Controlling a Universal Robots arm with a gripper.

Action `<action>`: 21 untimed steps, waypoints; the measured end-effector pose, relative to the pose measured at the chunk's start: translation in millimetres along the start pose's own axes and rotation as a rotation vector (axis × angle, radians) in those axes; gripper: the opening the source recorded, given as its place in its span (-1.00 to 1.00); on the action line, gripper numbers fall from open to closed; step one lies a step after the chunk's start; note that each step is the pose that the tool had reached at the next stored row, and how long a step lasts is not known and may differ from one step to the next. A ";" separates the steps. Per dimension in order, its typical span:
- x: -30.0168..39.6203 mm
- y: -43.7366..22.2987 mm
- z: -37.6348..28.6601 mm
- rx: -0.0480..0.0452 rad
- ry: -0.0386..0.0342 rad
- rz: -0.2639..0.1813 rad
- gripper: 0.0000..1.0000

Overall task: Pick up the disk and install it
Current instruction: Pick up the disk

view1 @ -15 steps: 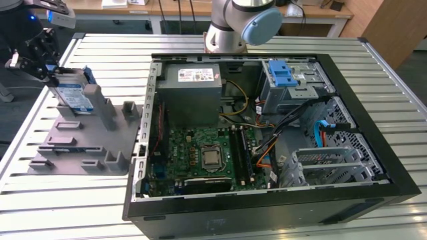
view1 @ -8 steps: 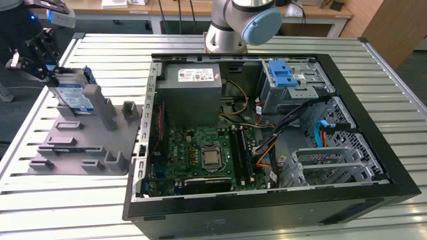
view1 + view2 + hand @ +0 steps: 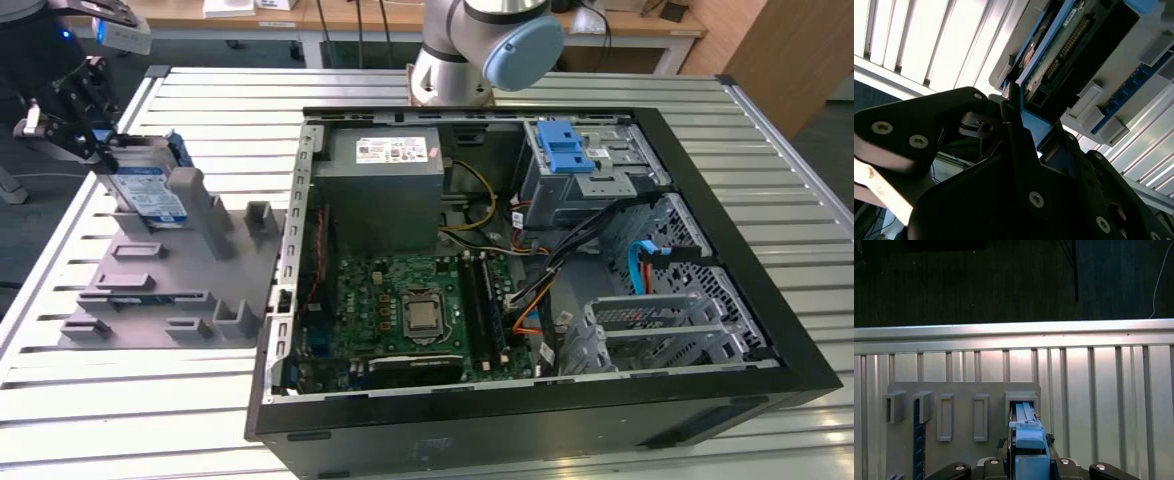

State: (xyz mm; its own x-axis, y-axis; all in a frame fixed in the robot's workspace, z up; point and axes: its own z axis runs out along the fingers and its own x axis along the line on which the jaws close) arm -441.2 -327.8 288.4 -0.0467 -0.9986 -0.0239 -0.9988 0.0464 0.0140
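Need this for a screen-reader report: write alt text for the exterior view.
A robot gripper is at the upper edge of a disk standing upright in a grey holder at the exterior view's left. Beside it on the slatted metal table lies an open computer case, its green circuit board exposed, with the arm's base behind.

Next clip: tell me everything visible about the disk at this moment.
The disk is a flat silver-grey metal drive with a blue-and-white label on its face and blue plastic rails along its sides. It stands on edge in a slot of the grey holder on the slatted table, at the exterior view's left, outside the computer case. The second wrist view shows its circuit-board side. The hand is at its upper end.
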 end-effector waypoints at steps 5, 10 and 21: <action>0.0 0.0 0.0 -0.0003 0.0002 -0.011 -0.26; 1.0 0.0 0.0 -0.0004 0.0006 -0.016 -0.26; 2.4 0.0 -0.1 -0.0005 0.0010 -0.022 -0.26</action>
State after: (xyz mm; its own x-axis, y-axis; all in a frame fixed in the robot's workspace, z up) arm -441.4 -330.2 288.4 -0.0250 -0.9994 -0.0232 -0.9996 0.0247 0.0139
